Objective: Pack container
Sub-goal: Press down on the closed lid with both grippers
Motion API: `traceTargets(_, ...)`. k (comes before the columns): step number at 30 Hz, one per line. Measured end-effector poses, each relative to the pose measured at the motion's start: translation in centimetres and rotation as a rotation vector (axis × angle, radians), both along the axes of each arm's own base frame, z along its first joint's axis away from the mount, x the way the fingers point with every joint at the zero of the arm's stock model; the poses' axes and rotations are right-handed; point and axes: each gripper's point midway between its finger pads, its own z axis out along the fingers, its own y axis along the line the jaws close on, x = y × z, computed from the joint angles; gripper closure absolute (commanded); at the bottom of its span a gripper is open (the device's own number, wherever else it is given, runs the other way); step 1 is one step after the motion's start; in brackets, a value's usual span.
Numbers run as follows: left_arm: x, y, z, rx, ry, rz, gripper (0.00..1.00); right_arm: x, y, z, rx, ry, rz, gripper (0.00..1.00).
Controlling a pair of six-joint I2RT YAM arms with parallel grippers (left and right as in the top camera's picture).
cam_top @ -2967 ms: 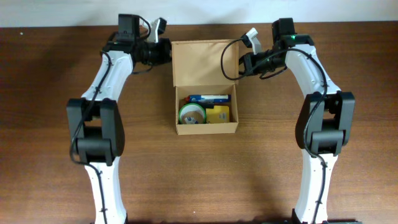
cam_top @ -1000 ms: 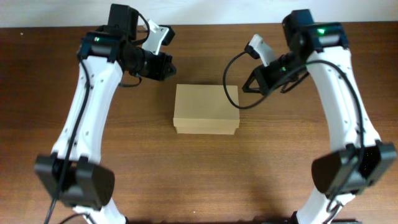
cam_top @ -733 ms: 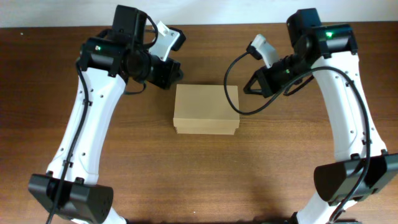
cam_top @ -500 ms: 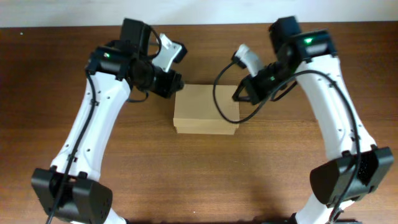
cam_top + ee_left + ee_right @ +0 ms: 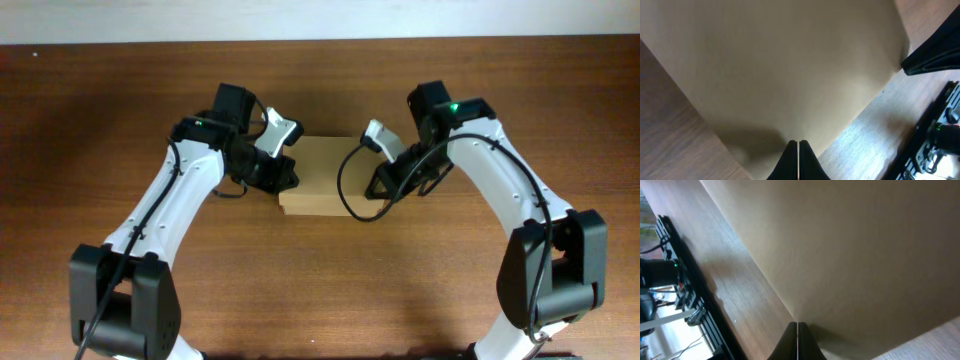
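The container [image 5: 322,168] was a plain brown cardboard box with its lid flap folded down (closed), lying mid-table on the wooden table [image 5: 320,290]. The left gripper [image 5: 798,146] and the right gripper [image 5: 797,326] each had their fingers pressed together, holding nothing, with the tips over opposite ends of the lid.

Dark wooden table [image 5: 320,290] bears one closed cardboard container [image 5: 316,176]

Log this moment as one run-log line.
container: lid shut | left gripper: shut, at its left edge | right gripper: shut, at its right edge
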Motion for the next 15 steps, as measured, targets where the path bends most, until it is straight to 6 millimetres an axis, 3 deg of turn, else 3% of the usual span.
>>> traceTargets(6, -0.9, 0.1, -1.8, -0.003, 0.033, 0.010, 0.98, -0.9, 0.0, -1.3, 0.011, 0.034, -0.007, 0.96)
traceTargets(15, -1.1, 0.0, -1.9, -0.015, 0.044, 0.023, 0.98, -1.0, 0.0, -1.6, 0.008, 0.041, -0.011, 0.96)
